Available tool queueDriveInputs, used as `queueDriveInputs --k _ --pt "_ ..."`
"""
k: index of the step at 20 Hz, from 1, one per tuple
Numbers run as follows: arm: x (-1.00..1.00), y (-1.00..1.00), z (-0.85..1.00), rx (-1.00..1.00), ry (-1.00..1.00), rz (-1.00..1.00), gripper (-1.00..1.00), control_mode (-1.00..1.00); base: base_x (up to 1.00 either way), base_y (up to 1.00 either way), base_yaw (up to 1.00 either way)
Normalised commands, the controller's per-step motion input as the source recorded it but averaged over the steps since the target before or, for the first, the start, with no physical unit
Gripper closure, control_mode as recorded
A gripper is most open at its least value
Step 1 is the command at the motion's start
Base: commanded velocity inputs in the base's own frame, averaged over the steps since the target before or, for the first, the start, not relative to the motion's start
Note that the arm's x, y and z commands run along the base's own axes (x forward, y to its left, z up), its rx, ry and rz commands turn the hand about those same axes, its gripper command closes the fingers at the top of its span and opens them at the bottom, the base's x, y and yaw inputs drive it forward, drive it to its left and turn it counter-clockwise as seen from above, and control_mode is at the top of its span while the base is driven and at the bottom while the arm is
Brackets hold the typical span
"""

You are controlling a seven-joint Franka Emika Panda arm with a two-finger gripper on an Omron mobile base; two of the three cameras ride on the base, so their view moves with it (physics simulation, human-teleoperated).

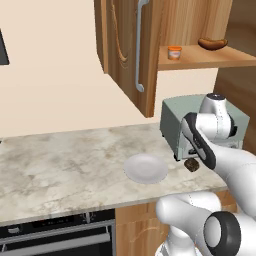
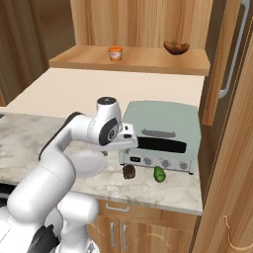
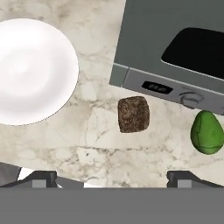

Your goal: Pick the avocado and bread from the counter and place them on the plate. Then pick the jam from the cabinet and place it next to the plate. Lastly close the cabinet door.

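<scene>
1. Hand view gives you one plate [image 3: 30, 70], one bread [image 3: 133, 114] and one avocado [image 3: 207, 132] on the surface [image 3: 92, 144].
2. You see bread and avocado just before the one toaster oven [image 3: 175, 48], near the surface's front edge; the plate lies apart.
3. Your hand [image 3: 112, 177] hovers above with its fingers spread wide, holding nothing.
4. One jam [image 2: 115, 53] sits on the cabinet [image 2: 143, 22] shelf, and the cabinet door [image 1: 125, 50] stands open.
</scene>
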Motion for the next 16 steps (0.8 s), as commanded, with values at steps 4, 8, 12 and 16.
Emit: queueDriveInputs --k 4,8,12,16 --pt "0.0 -0.11 -0.24 0.0 0.03 0.01 -1.0 -1.0 0.0 0.0 0.0" --pt "0.0 -0.03 -0.23 0.0 0.01 0.0 -1.0 -1.0 0.0 0.0 0.0" --pt "0.0 -0.01 -0.24 0.0 0.0 0.0 -1.0 -1.0 0.0 0.0 0.0" --pt "0.0 -0.04 -0.25 0.0 0.0 0.0 -1.0 -1.0 0.0 0.0 0.0"
